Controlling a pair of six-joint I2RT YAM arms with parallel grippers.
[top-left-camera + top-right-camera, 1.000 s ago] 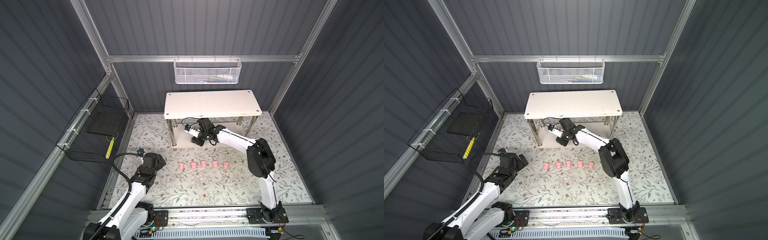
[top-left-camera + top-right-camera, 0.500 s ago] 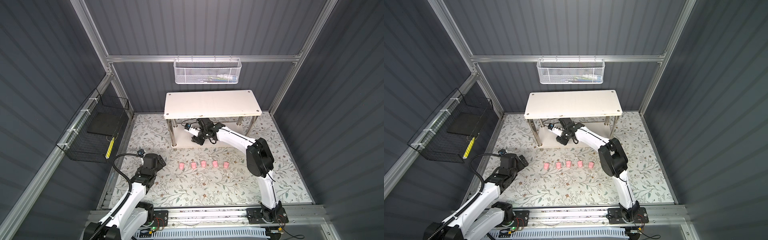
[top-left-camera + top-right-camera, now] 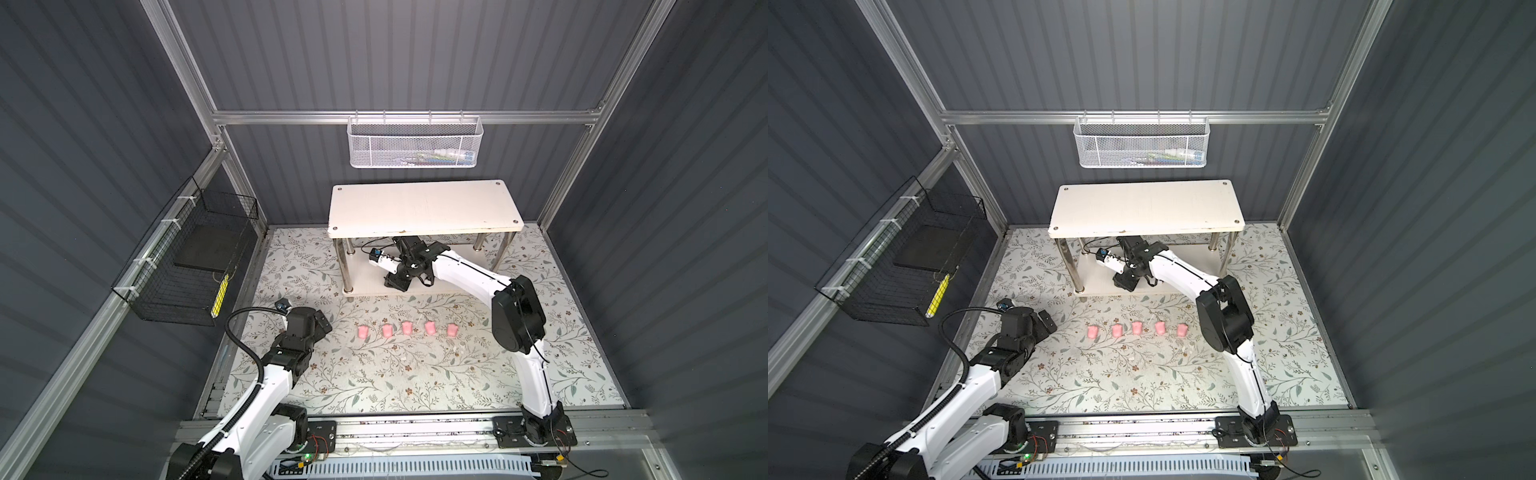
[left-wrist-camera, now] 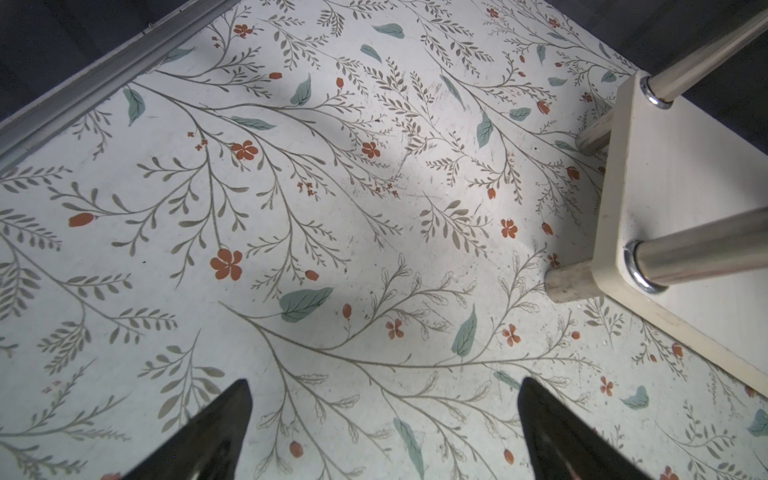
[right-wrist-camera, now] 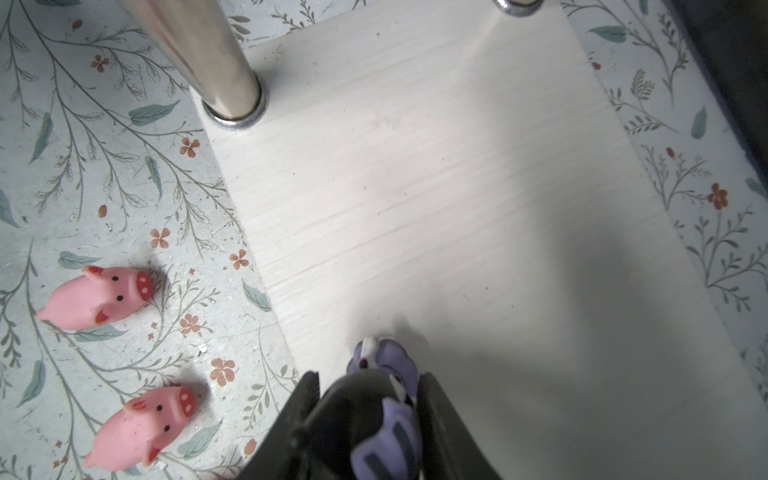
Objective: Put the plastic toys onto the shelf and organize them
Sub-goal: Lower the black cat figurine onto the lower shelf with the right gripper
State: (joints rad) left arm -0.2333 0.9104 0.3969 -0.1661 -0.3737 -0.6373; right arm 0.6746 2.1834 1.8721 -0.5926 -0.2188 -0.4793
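You are in the middle of a placement. Your right gripper (image 5: 370, 395) is reached in under the top board of the shelf (image 3: 424, 208), with its jaws clamped on a black-and-lavender toy (image 5: 388, 359). The toy hangs over the lower tier (image 5: 436, 187), near that tier's front edge and not far from a metal leg (image 5: 216, 62). Whether it already touches the board, you cannot tell from the wrist view.

The next move, as I judge it, is to lower the toy until it sits flat on the tier. Then part the jaws only a little and back out low and straight, because the top board leaves little room above the wrist. Pick a spot that leaves room for a tidy row beside it.

Most of the work is ahead of you. The five pink pigs (image 3: 407, 327) stand in a line on the desk (image 4: 291, 187) in front of the shelf, none of them on it yet.

Your left gripper (image 4: 384, 384) hangs over bare desk near the shelf's front corner, jaws wide apart and holding nothing. It sits closest to the end of the pig row on its own side.
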